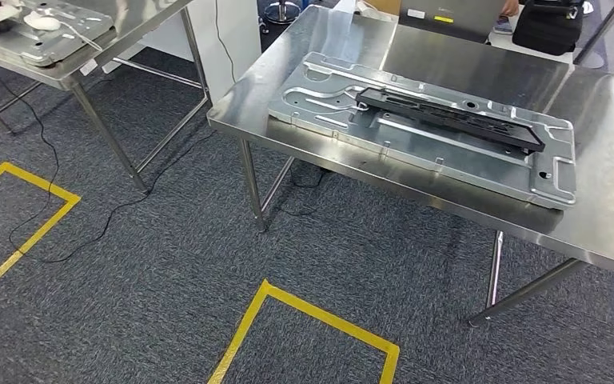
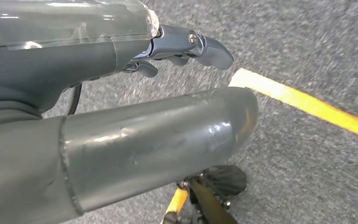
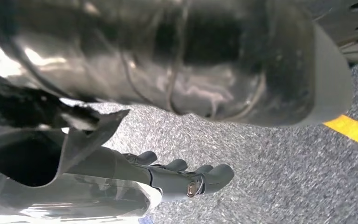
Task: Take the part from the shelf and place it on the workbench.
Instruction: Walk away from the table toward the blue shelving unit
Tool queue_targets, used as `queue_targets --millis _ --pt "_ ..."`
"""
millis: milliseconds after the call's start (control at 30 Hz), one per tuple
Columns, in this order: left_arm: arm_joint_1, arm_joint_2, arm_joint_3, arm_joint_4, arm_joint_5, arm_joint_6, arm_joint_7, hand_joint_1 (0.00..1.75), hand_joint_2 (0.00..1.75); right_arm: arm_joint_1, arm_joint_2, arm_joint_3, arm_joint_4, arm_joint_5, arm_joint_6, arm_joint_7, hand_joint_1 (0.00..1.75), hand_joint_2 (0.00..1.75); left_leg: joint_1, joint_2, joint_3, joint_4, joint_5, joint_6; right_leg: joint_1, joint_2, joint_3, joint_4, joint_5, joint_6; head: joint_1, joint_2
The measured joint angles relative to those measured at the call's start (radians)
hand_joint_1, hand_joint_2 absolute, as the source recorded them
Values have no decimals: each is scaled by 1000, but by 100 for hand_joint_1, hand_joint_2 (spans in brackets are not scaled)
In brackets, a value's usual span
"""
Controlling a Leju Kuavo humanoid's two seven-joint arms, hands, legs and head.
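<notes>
Yellow floor tape (image 1: 304, 308) crosses grey carpet (image 1: 144, 272) before the steel workbench (image 1: 464, 68); both hands hang empty, fingers apart.

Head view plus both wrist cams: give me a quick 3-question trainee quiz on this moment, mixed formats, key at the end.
1. True or false: the black part lies on the grey metal panel on the steel workbench.
2. Multiple choice: what does the left hand hold? A) the black part B) a cable C) nothing
3. Fill in: the lines marked on the carpet are made of ______ tape.

Key
1. True. The part lies along the panel, apart from both hands.
2. C. The left hand hangs over the carpet with its fingers free; the right hand is likewise empty.
3. Yellow.
</notes>
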State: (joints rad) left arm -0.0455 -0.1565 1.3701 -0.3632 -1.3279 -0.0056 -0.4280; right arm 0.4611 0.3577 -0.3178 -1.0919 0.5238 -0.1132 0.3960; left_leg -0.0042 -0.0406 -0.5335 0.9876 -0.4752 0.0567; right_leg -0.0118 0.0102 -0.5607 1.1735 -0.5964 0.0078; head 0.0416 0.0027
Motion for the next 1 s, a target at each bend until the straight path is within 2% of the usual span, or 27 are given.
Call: queue_targets --millis 67,100,133,200,233,267,333,367,400,433,467,533,567,600,633,700,733,767,800,833,867,900,933,967,1000 --pt "-1 -1 -1 8 -3 3 -1 0 0 0 -1 0 2 -3 2 5 0 0 -2 -23 -9 11 1 -5 1 49 59 -125 50 -13 0 0" --pt "-3 -2 -2 11 -6 6 -2 0 0 0 -1 0 3 -6 3 8 0 0 -1 -33 -15 16 3 -10 2 68 72 -159 59 -17 0 0" --pt "-4 -2 -2 14 -9 9 -2 0 0 0 -1 1 4 -10 5 10 0 0 2 -44 -22 18 6 -17 4 76 73 -169 58 -18 0 0" --pt "-2 1 -3 19 -12 15 -1 0 0 0 -1 2 4 -17 14 18 0 0 7 -62 -31 20 12 -30 3 53 73 -179 67 -21 0 0" --pt "-1 4 -3 23 -12 16 1 0 0 0 0 2 5 -17 20 22 0 0 6 -55 -38 29 6 -35 0 41 74 -187 73 -26 0 0" --pt "-1 7 -3 28 -12 15 4 0 0 1 0 3 5 -16 25 25 0 0 6 -38 -51 53 -12 -40 -4 26 76 -194 78 -30 -1 0" --pt "-3 12 -2 37 -12 15 10 0 0 1 1 2 8 -13 35 25 0 0 10 9 -99 156 -75 -52 -7 -2 74 -201 84 -36 -2 0" --pt "-5 16 -2 40 -12 15 13 0 0 1 1 2 10 -12 38 25 0 0 15 21 -127 220 -106 -60 -7 -18 71 -200 85 -37 -3 0" --pt "-6 19 -2 44 -12 16 15 0 0 0 1 1 14 -12 41 23 0 0 20 28 -144 267 -123 -66 -7 -34 69 -199 85 -36 -3 0" --pt "-5 22 -2 47 -13 17 16 0 0 -1 1 0 18 -11 43 22 0 0 26 33 -146 283 -123 -72 -7 -48 68 -197 84 -34 -3 0" --pt "-4 25 -2 50 -14 19 18 0 0 -4 1 -1 23 -11 45 20 0 0 31 38 -127 259 -104 -78 -9 -61 68 -195 83 -31 -3 0" --pt "-3 29 -3 56 -15 24 20 0 0 -12 1 -3 33 -9 52 13 0 0 36 64 -45 125 -51 -85 -14 -83 67 -186 77 -19 -3 0" --pt "-4 31 -3 60 -16 26 21 0 0 -16 0 -4 38 -5 59 6 0 0 35 78 -12 64 -34 -83 -14 -92 68 -181 73 -11 -2 0" --pt "-6 32 -3 64 -16 27 24 0 0 -19 0 -7 43 4 73 -7 0 0 33 87 6 27 -28 -77 -13 -99 68 -177 70 -3 -2 0" --pt "-7 33 -3 68 -16 28 26 0 0 -21 -1 -12 46 17 96 -24 0 0 29 88 8 18 -32 -68 -11 -105 70 -176 70 5 -2 0" --pt "-4 36 -3 73 -17 30 30 0 0 -22 -2 -32 46 54 159 -58 0 0 25 73 1 19 -28 -51 -11 -114 74 -179 71 20 -2 0" --pt "-3 37 -2 75 -17 32 31 0 0 -22 -3 -46 45 69 186 -67 0 0 25 67 1 17 -25 -43 -13 -106 75 -176 66 27 -2 0" --pt "-2 38 -2 77 -18 34 31 0 0 -21 -3 -60 43 80 205 -74 0 0 26 59 0 14 -20 -34 -15 -88 68 -159 49 31 -2 0" --pt "-2 38 -2 80 -19 35 31 0 0 -19 -3 -73 43 87 216 -78 0 0 27 52 -2 11 -15 -26 -16 -65 52 -121 20 32 -2 0" --pt "-3 38 -2 82 -19 37 31 0 0 -17 -3 -83 43 90 219 -81 0 0 25 45 -4 11 -11 -20 -15 -39 25 -62 -18 31 -2 0" --pt "-4 38 -2 84 -20 38 32 0 0 -15 -4 -92 42 92 221 -82 0 0 22 37 -9 11 -9 -16 -13 -24 -10 10 -56 29 -2 0" --pt "-4 38 -2 85 -21 38 31 0 0 -14 -4 -98 43 93 221 -82 0 0 18 27 -12 11 -7 -13 -9 -18 -42 75 -82 25 -2 0" --pt "-5 38 -2 85 -21 39 31 0 0 -13 -4 -103 43 93 221 -81 0 0 14 16 -14 12 -5 -11 -6 -16 -63 115 -88 21 -2 0" --pt "-4 38 -2 86 -22 39 31 0 0 -13 -4 -107 43 93 221 -79 0 0 10 4 -15 12 -5 -9 -3 -14 -65 116 -72 15 -2 0" --pt "-4 38 -2 87 -23 39 31 0 0 -13 -4 -109 43 93 221 -76 0 0 6 -9 -14 13 -4 -9 0 -10 -48 77 -38 8 -2 0"
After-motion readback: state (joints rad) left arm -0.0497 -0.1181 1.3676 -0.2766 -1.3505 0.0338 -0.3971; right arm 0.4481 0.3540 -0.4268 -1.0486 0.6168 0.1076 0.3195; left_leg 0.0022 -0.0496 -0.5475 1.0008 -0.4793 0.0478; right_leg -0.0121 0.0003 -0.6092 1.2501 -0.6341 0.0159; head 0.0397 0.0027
